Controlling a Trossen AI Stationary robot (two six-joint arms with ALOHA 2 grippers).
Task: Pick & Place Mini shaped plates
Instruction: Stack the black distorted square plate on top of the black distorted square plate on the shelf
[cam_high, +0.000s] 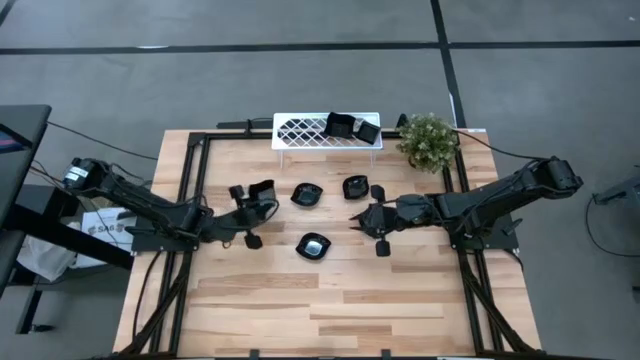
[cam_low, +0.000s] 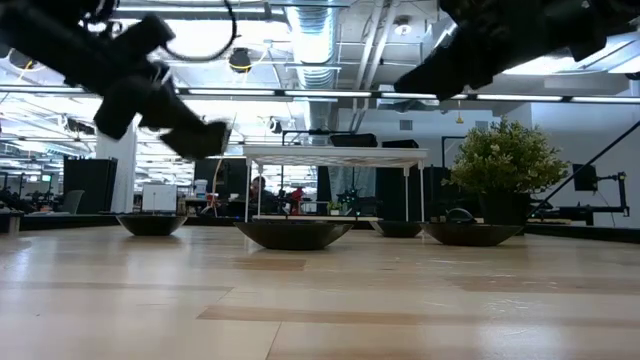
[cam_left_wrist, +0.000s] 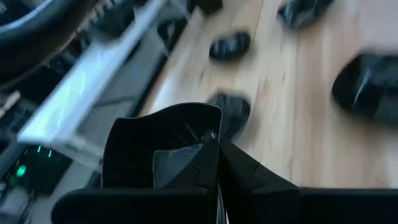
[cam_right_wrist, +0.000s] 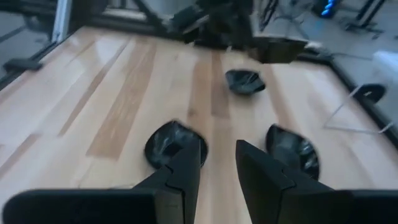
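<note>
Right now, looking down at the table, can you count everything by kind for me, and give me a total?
White lattice rack: 1
Potted plant: 1
Black mini plates: 6 that show clearly from above (3 on the table, 2 on the rack, 1 held by the left gripper)
Total: 8

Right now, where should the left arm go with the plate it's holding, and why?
Probably toward the right gripper. The left gripper is shut on a squarish plate, lifted off the table, and the right gripper is raised and partly open, so bringing it there to hand over looks like the next small move.
</note>
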